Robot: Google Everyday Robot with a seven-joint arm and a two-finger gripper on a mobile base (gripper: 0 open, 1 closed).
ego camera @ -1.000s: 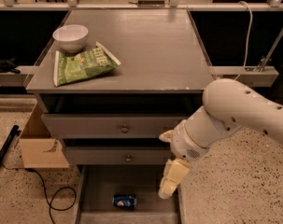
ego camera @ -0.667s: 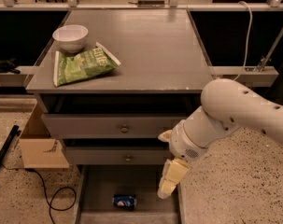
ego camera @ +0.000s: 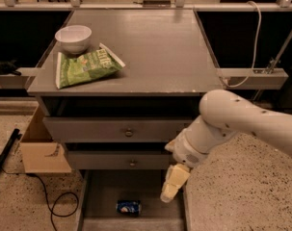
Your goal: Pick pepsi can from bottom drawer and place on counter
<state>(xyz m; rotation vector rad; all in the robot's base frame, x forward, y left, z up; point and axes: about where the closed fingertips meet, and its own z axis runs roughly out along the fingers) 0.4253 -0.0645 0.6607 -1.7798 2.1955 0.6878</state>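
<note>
The pepsi can [ego camera: 129,207] lies on its side in the open bottom drawer [ego camera: 101,196], near the drawer's front. My gripper [ego camera: 173,183] hangs from the white arm at the drawer's right side, above and to the right of the can, not touching it. The grey counter [ego camera: 150,47] tops the cabinet.
A white bowl [ego camera: 73,38] and a green chip bag [ego camera: 85,67] sit on the counter's left part. Two knobbed drawers [ego camera: 128,132] are shut above the open one. A cardboard box [ego camera: 39,148] and black cables lie on the floor at the left. A white cable hangs at the right.
The arm and gripper have shifted very slightly left. The can has not moved.
</note>
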